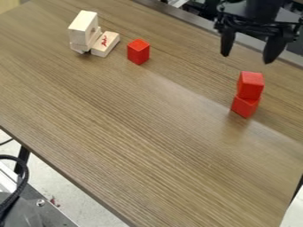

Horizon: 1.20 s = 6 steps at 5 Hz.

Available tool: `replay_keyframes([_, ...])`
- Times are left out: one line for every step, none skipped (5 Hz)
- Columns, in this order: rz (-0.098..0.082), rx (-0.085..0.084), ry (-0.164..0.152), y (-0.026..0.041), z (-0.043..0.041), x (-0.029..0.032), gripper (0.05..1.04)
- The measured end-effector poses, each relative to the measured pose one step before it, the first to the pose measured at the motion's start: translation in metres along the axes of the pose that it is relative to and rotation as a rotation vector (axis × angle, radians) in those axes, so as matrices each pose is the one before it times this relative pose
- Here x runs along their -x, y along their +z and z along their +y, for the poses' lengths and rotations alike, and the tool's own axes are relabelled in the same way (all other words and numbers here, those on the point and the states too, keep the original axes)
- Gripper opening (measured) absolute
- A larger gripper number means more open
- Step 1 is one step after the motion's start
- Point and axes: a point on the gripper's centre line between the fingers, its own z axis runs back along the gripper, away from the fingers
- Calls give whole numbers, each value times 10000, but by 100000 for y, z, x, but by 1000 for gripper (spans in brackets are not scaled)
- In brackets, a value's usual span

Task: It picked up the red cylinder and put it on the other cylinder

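- upper red block (251,85): just below the jaws and apart from them, resting on the lower red block (245,106). both looked like cubes, not cylinders.
- gripper (246,58): hung over the far side of the stack, jaws wide, nothing between them.
- progress: upper red block not grasped yet. left, in my read: lower the open jaws around it and grasp it.
- stack fit: upper one looked a bit off-square on its base; couldn't tell by how much. a low sideways swing could have knocked it, so coming down from above made sense.
- third red block (137,52): upright on the table (142,133), well off to the view's left of the jaws, out of the lift path.
- pale wood blocks (84,32): beyond that one, farthest from the jaws.
- edges: far table edge ran close behind the jaws; near edge well off, down-left of them.
- room: widest from the stack toward the near edge.
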Motion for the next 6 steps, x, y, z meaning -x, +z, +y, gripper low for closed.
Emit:
replay_keyframes([35, 169, -549, -1167, -1169, 800, 1000])
replay_keyframes([-55, 150, -52, -65, -354, -46, 1000])
replay_keyframes([195, -147, -83, -1184, 13, 250, 1000])
replay_keyframes([-12, 9, -29, -167, -192, -213, 1000])
replay_keyframes([188, -135, -3, -987, 3, 123, 1000])
replay_keyframes([-40, 36, 70, -94, 23, -302, 1000])
